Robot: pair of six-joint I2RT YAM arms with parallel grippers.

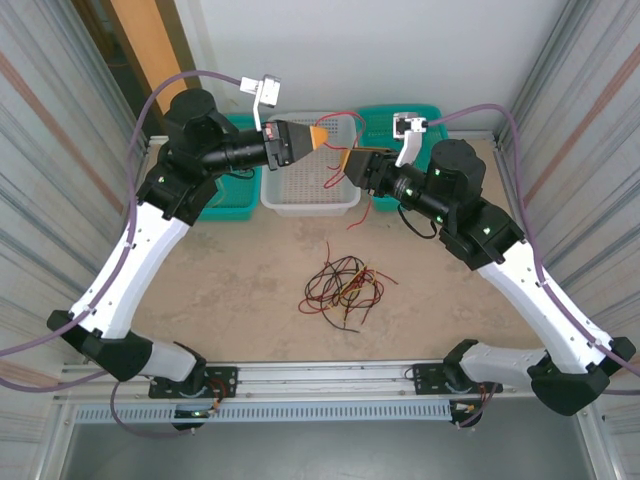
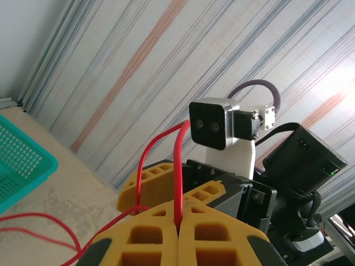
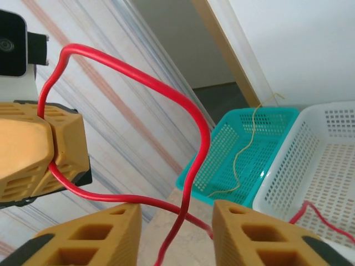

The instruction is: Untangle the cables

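A tangle of red, black and yellow cables (image 1: 343,285) lies mid-table. One red cable (image 2: 178,166) rises from my left gripper (image 2: 178,224), whose jaws are shut on it above the white basket (image 1: 310,195). In the top view that left gripper (image 1: 322,134) faces my right gripper (image 1: 346,160) at close range. The red cable (image 3: 202,133) loops out of the left gripper (image 3: 49,152) and passes between the fingers of my right gripper (image 3: 175,235), which stands open with a gap on both sides of the cable. A thin yellow cable (image 3: 244,147) lies in the teal basket (image 3: 219,160).
Three baskets line the back edge: a teal basket (image 1: 232,190) partly under the left arm, the white one in the middle, and another teal basket (image 1: 405,120) on the right. Corrugated walls (image 1: 60,150) close in both sides. A red strand (image 3: 317,215) lies in the white basket (image 3: 327,160).
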